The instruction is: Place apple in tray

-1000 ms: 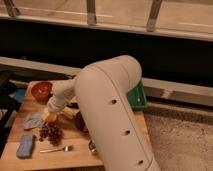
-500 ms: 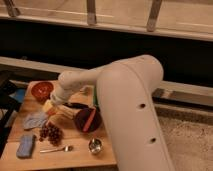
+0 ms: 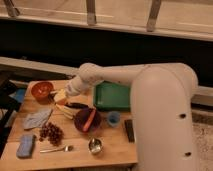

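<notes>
Just changed: the white arm (image 3: pixel 150 100) had swung its bulk away from the table's middle, while the gripper (image 3: pixel 62 97) rose higher over the wooden table (image 3: pixel 75 157).
Gripper: at the table's far left part; whether it was spread or pinching, I could not tell.
Small round orange-red apple (image 3: pixel 59 95): probably the yellowish patch right at the gripper's tip, though it could not be told for sure.
Rectangular bright green plastic tray (image 3: pixel 112 96): just to picture-right of the gripper, now uncovered by the arm.
Round orange bowl (image 3: pixel 42 90): just to picture-left of the gripper.
Round dark purple bowl (image 3: pixel 80 125): near, on the viewer's side of the gripper, a long orange carrot (image 3: pixel 90 119) lying in it.
Meaning: the pick-up looked to be over; the apple was not in the tray, and the short carry across was under way.
</notes>
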